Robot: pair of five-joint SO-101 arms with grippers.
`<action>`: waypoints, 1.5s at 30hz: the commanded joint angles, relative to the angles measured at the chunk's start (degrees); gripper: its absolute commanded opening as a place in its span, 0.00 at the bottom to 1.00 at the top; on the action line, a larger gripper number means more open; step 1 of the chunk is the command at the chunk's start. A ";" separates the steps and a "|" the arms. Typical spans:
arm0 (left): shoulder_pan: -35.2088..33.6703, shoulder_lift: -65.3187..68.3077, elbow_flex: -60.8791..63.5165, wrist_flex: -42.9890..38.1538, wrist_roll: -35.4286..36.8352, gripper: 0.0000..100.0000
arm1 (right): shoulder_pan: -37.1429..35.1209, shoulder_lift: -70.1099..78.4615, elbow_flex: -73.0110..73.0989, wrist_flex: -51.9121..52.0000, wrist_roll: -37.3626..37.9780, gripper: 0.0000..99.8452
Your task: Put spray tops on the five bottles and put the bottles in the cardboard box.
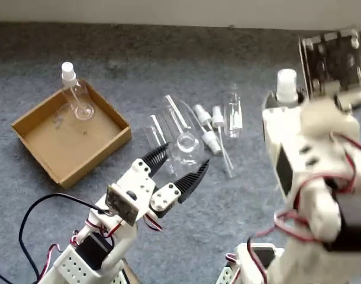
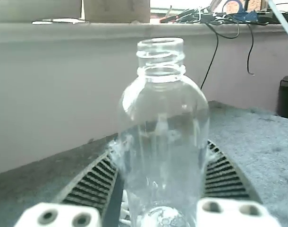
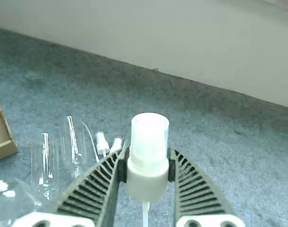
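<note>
Farthest out on the left hand's outer side sits the shallow brown cardboard box [image 1: 35, 121]. One capped clear plastic bottle [image 1: 76, 94] stands in its far corner. A careless drop beside that bottle could topple it.

The left hand [image 1: 184, 156] is clenched on an open-necked clear plastic bottle [image 2: 163, 142]. It holds the bottle upright between its ribbed black fingers [image 2: 94, 177], low on the body. The wall is smooth and round, so I judge it could spin or slide in that grip once a twist is applied. If it tilts, the threads may cross and the top will seat crooked.

Just beyond the left hand's fingertips, the loose clear bottles [image 1: 234, 112] and loose white spray tops [image 1: 218, 115] lie on the grey carpeted counter [image 1: 139, 71]. They are close enough that a sweep of the fingers could scatter them or roll one away.

Further right, well apart from the held bottle, the right hand [image 3: 147, 158] is grasping a white plastic spray top [image 3: 148, 142] by its collar. Its thin dip tube [image 3: 145, 215] hangs down between the fingers. The chief risk, in my view, is that this flexible tube misses the narrow neck, catches the rim and bends. Hard pressing then could push the bottle out of the left hand.
</note>
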 commanded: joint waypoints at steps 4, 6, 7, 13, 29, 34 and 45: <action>9.80 -0.31 1.27 -2.99 -6.59 0.03 | -0.57 -17.27 19.21 -4.35 -0.35 0.08; 12.09 -0.31 1.27 -2.99 -6.59 0.03 | -0.48 -22.46 25.98 -8.48 -0.18 0.08; 12.79 -0.31 1.27 -2.99 -6.59 0.03 | -0.40 -25.01 29.76 -10.68 -0.09 0.08; 15.78 -0.31 1.27 3.43 -6.42 0.03 | -0.31 -39.43 53.58 -29.93 -0.35 0.08; 16.57 -0.31 1.27 19.60 -6.42 0.03 | -0.40 -50.51 70.81 -48.84 -16.70 0.08; 16.57 -0.31 1.27 23.12 -6.59 0.03 | -0.48 -50.68 70.73 -52.62 -22.33 0.08; 13.93 -0.31 1.27 26.46 -6.68 0.03 | -5.32 -50.77 58.77 -43.91 -22.59 0.08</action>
